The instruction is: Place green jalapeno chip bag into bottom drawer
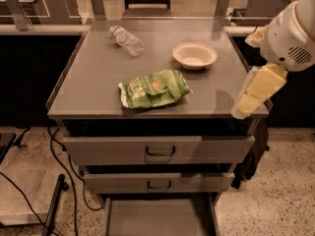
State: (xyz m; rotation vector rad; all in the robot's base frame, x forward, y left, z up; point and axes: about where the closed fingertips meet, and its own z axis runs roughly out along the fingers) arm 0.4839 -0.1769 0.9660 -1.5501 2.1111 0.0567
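The green jalapeno chip bag lies flat on the grey cabinet top, near its front middle. The bottom drawer stands pulled out at the foot of the cabinet, a shallow grey tray with nothing in it. My gripper, pale yellow under a white wrist, hangs over the cabinet top's front right corner. It is well to the right of the bag and apart from it, and it holds nothing that I can see.
A white bowl sits at the back right of the top and a clear plastic bottle lies at the back left. Two wider handled drawers are partly out. Cables lie on the floor at left.
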